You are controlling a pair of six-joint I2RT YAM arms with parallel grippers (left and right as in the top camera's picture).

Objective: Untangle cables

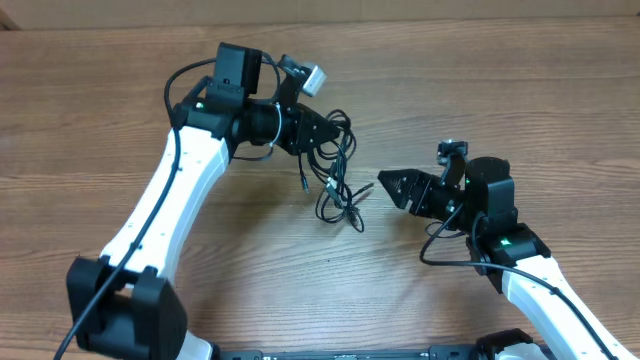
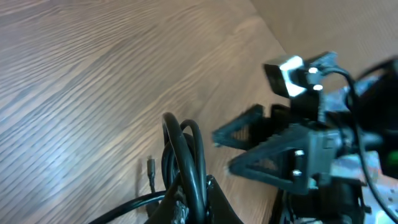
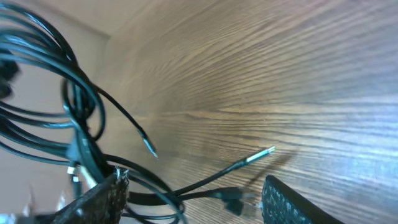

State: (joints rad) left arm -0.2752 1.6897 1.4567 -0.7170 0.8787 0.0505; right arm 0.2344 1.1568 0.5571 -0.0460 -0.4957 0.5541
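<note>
White-shelled arms [image 1: 160, 205] carry black joints, green lights, black wires [image 1: 182, 75]; left gripper [image 1: 337, 126] and right gripper [image 1: 386, 183] are black.

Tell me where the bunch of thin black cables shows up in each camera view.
Overhead: the thin black cables sit at the picture's centre.
Left wrist: the cables loop up at bottom centre.
Right wrist: the cables fill the left side, loose ends reaching mid-frame.
Shared landmark: the brown wood-grain table.

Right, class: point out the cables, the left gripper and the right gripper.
cables [image 1: 337, 192], overhead view, middle of the tangled bunch.
left gripper [image 1: 333, 130], overhead view, midway between its fingertips.
right gripper [image 1: 388, 188], overhead view, midway between its open fingertips.
</note>
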